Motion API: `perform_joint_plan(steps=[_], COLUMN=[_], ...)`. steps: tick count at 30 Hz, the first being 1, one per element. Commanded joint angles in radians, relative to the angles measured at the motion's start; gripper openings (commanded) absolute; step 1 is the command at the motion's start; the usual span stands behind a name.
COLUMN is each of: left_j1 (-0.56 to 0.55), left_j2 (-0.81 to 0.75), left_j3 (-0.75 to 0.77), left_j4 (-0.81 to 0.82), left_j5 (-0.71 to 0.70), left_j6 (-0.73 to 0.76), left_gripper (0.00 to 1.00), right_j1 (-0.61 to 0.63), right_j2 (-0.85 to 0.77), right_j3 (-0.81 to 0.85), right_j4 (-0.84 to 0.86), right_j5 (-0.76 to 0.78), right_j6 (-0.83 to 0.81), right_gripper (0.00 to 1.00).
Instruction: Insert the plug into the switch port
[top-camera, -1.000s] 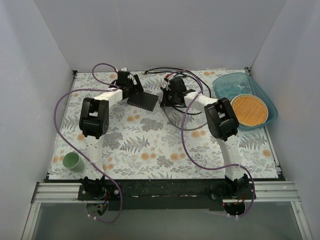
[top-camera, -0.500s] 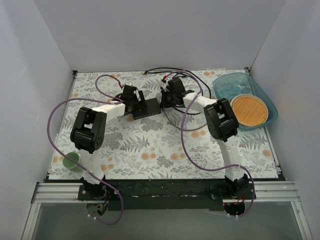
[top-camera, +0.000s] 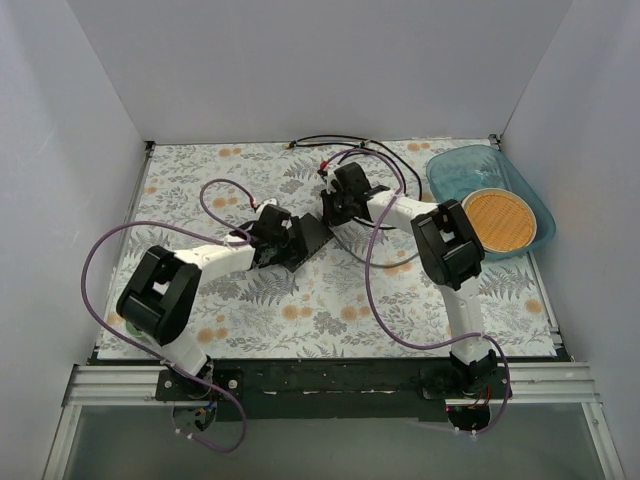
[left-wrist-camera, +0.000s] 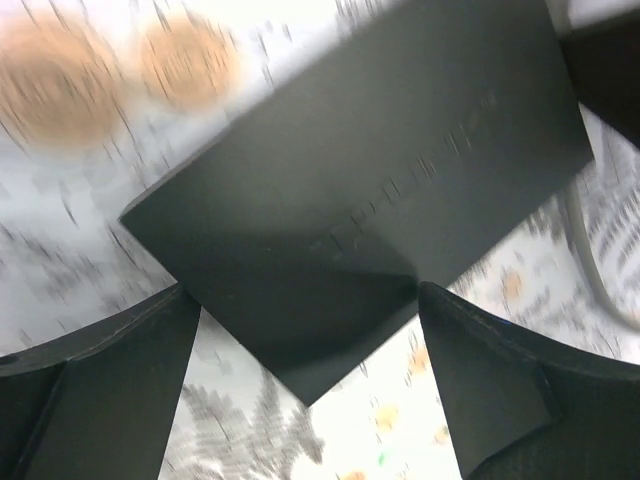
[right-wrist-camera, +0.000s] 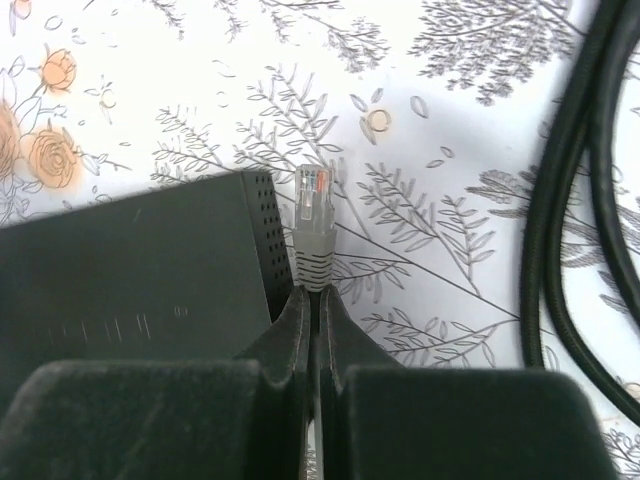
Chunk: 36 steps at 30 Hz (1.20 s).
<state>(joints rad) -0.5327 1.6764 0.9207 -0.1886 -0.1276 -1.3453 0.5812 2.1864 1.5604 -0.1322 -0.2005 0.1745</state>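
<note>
The switch (top-camera: 313, 234) is a flat black box, lying flat on the floral mat near the middle of the table. My left gripper (top-camera: 288, 243) is open at it. In the blurred left wrist view the switch (left-wrist-camera: 380, 170) fills the gap between both fingers of the left gripper (left-wrist-camera: 308, 295). My right gripper (top-camera: 333, 208) sits just behind and to the right of the switch. In the right wrist view it (right-wrist-camera: 310, 295) is shut on the grey boot of a clear plug (right-wrist-camera: 313, 200), which points forward beside the switch's vented end (right-wrist-camera: 130, 290). The sockets are not visible.
A blue tray (top-camera: 447, 166) holding a round woven orange plate (top-camera: 498, 220) stands at the back right. Black cables (top-camera: 330, 140) loop at the back behind the right gripper and show at the right of the right wrist view (right-wrist-camera: 560, 180). Purple arm cables trail over the mat.
My left arm has moved toward the near side, and the switch has shifted a little nearer. My right gripper has stayed almost in place with the plug.
</note>
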Motion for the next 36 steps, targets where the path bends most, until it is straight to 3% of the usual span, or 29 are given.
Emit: perform_joint_plan(steps=[1,7,12,17,22,27,36], left_j1=[-0.090,-0.107,-0.112,-0.112,-0.112,-0.101,-0.004], left_j2=[-0.041,-0.202,-0.430,-0.557,-0.508,-0.356,-0.215], left_j3=[-0.130,-0.220,-0.206,-0.166,-0.141,-0.091,-0.057], left_j4=[-0.012,-0.063,-0.146,-0.198,-0.210,-0.147,0.018], left_j5=[0.200,0.070,-0.010,-0.046,-0.107,-0.156,-0.072], left_j6=[-0.184,-0.239,-0.172,-0.092,-0.058,0.006,0.116], left_gripper=[0.90,0.92,0.95,0.98,0.98,0.98,0.98], right_j1=[0.109,0.103,0.066,0.039,0.037,0.068,0.193], right_j2=[-0.045,-0.094,-0.233,-0.385,-0.507,-0.602,-0.662], right_j3=[-0.008,-0.037,-0.133,-0.243,-0.328,-0.454,-0.635], right_j4=[-0.058,-0.086,-0.073,-0.050,-0.102,-0.087,0.006], right_j5=[-0.154,0.018,0.153,0.194,0.207,0.069,0.030], right_j6=[-0.010,0.000,0.011,-0.006,-0.029,-0.041,0.031], right_gripper=[0.01,0.01,0.01,0.01,0.01,0.01,0.01])
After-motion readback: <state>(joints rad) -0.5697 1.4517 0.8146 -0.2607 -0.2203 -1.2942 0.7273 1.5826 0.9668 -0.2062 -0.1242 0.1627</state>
